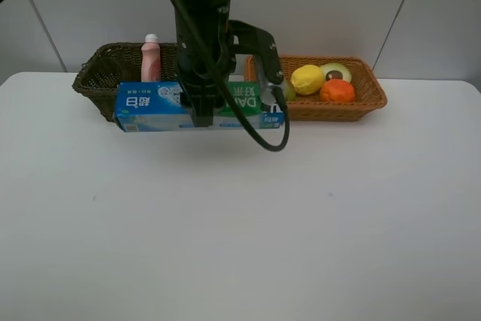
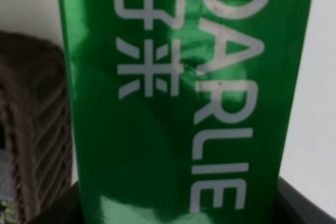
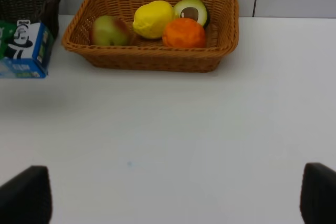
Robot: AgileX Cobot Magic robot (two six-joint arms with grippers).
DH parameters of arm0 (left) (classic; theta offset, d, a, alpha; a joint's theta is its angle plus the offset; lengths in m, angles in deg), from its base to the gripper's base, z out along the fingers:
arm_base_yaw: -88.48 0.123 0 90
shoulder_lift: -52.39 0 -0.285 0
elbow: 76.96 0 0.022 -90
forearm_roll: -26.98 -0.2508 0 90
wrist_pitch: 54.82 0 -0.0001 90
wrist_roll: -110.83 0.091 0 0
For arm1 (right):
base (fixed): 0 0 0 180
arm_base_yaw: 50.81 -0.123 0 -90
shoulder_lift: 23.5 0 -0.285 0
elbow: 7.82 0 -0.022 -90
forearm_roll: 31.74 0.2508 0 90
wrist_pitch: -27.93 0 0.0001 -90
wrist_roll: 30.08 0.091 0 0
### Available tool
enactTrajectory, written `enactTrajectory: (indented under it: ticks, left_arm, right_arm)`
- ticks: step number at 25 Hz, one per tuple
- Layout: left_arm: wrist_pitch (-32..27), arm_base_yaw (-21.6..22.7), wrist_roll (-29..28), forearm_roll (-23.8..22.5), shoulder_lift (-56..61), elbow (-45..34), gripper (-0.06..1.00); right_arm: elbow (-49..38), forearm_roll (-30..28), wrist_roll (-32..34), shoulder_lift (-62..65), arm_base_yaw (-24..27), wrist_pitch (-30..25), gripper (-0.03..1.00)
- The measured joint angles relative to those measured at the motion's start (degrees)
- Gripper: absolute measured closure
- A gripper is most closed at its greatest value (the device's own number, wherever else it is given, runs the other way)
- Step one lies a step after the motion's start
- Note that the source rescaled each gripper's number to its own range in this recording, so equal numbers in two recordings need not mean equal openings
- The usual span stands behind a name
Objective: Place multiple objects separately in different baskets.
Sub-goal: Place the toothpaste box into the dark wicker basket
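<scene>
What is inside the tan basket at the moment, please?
The tan basket holds an apple, a lemon, a halved avocado and an orange. Whatever lies beneath the fruit is covered.

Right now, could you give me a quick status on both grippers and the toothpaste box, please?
Left gripper shut on blue-green DARLIE toothpaste box, held level before the dark wicker basket. Right gripper open, holding nothing. Nothing seen blocking.

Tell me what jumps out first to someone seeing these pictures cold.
The left gripper holds a long blue-green DARLIE toothpaste box crosswise in front of the dark basket, where a pink bottle stands. To the right, the tan basket holds an apple, lemon, avocado half and orange.
</scene>
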Motion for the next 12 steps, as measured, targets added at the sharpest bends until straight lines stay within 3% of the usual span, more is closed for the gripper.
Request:
enactTrajectory:
  ticks: [12]
  left_arm:
    - [0.00, 13.42, 1.59, -1.19, 0.07, 6.34, 0.22]
  right_arm:
    - [0.00, 0.00, 0.00, 0.00, 0.00, 0.00, -0.03]
